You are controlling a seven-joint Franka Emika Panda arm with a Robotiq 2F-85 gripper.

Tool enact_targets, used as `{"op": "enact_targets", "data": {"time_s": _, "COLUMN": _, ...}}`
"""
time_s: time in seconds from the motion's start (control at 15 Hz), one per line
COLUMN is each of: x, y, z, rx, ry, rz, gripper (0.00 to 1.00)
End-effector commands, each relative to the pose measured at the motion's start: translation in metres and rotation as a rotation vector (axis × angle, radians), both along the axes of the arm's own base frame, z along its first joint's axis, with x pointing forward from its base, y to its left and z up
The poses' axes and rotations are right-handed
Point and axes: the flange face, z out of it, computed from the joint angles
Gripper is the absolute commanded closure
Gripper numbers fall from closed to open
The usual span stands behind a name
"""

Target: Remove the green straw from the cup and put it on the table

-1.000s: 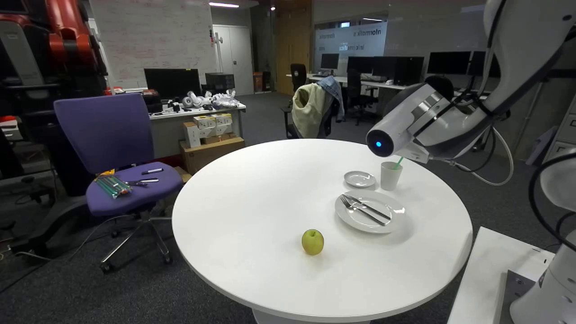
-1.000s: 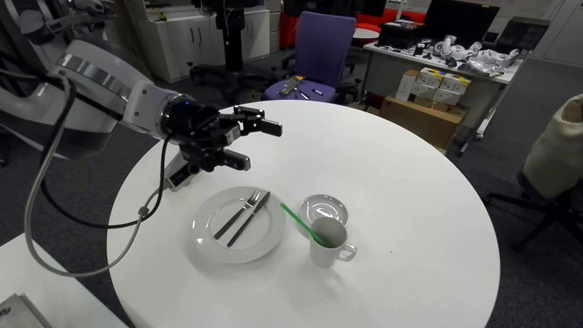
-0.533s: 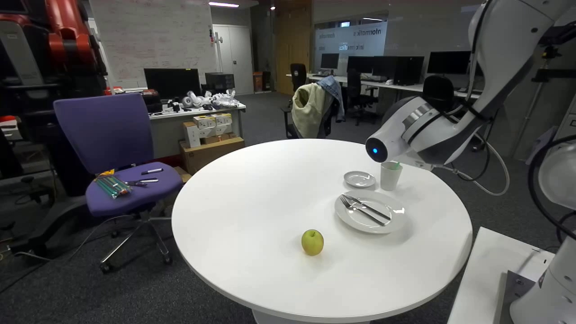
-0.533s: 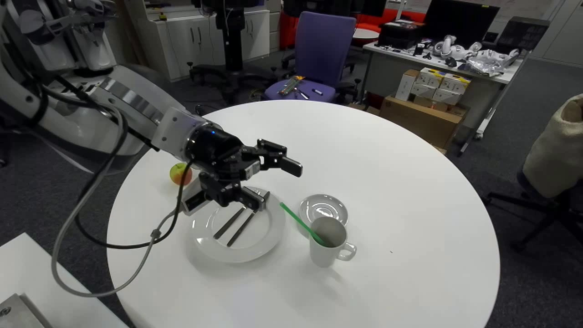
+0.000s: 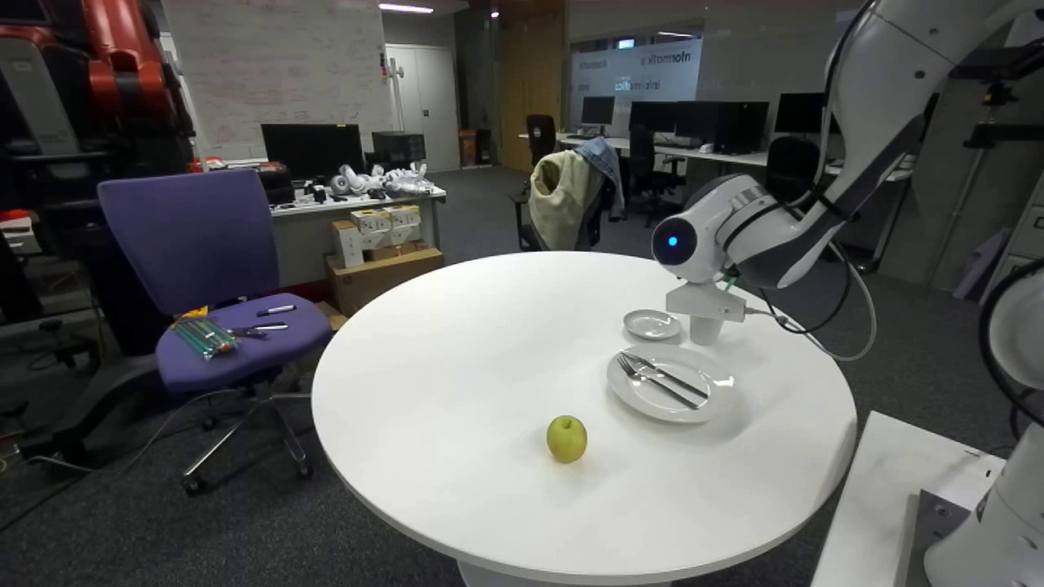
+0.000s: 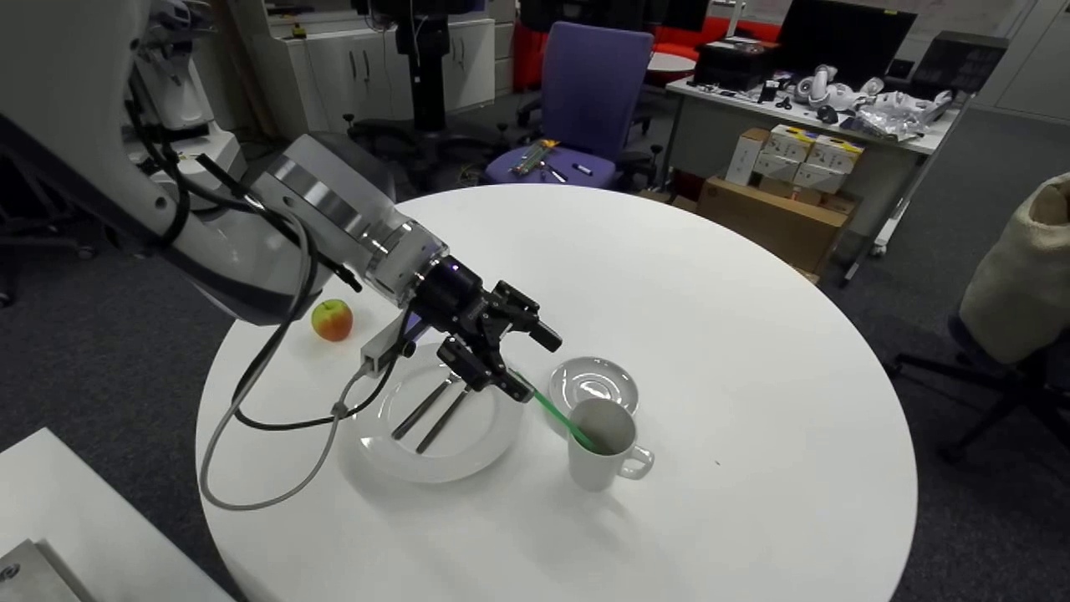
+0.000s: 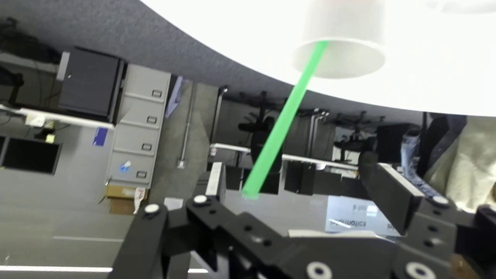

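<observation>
While the gripper (image 6: 533,364) has jaws spread, the green straw (image 7: 285,120) sits unheld, leaning to 10 o'clock out of the cup (image 6: 592,470) in an exterior view. Wrist view shows it nearer the 9 o'clock jaw — center, close gently, pull along its lean — or the cup may tip.

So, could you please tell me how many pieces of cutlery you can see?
2: the fork and the knife, side by side on the larger plate. I see no others, though some could be hidden in the background.
</observation>
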Motion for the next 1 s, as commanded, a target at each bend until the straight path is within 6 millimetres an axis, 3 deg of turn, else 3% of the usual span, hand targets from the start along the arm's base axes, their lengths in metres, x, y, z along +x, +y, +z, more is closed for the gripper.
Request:
{"op": "enact_targets", "data": {"time_s": 0.0, "x": 0.012, "y": -0.014, "z": 0.017, "rx": 0.188, "ry": 0.011, "rz": 0.088, "gripper": 0.00}}
{"op": "enact_targets", "data": {"time_s": 0.2, "x": 0.012, "y": -0.024, "z": 0.018, "rx": 0.368, "ry": 0.043, "rz": 0.138, "gripper": 0.00}}
{"op": "enact_targets", "data": {"time_s": 0.27, "x": 0.009, "y": -0.028, "z": 0.016, "rx": 0.423, "ry": 0.065, "rz": 0.138, "gripper": 0.25}}
{"op": "enact_targets", "data": {"time_s": 0.47, "x": 0.000, "y": -0.038, "z": 0.011, "rx": 0.499, "ry": 0.125, "rz": 0.109, "gripper": 0.40}}
{"op": "enact_targets", "data": {"time_s": 0.53, "x": -0.002, "y": -0.039, "z": 0.011, "rx": 0.510, "ry": 0.144, "rz": 0.098, "gripper": 0.30}}
{"op": "enact_targets", "data": {"time_s": 0.6, "x": -0.002, "y": -0.040, "z": 0.011, "rx": 0.508, "ry": 0.166, "rz": 0.089, "gripper": 0.12}}
{"op": "enact_targets", "data": {"time_s": 0.8, "x": -0.004, "y": -0.033, "z": 0.025, "rx": 0.387, "ry": 0.142, "rz": 0.051, "gripper": 0.01}}
{"op": "enact_targets", "data": {"time_s": 0.93, "x": -0.006, "y": -0.027, "z": 0.038, "rx": 0.297, "ry": 0.097, "rz": 0.055, "gripper": 0.00}}
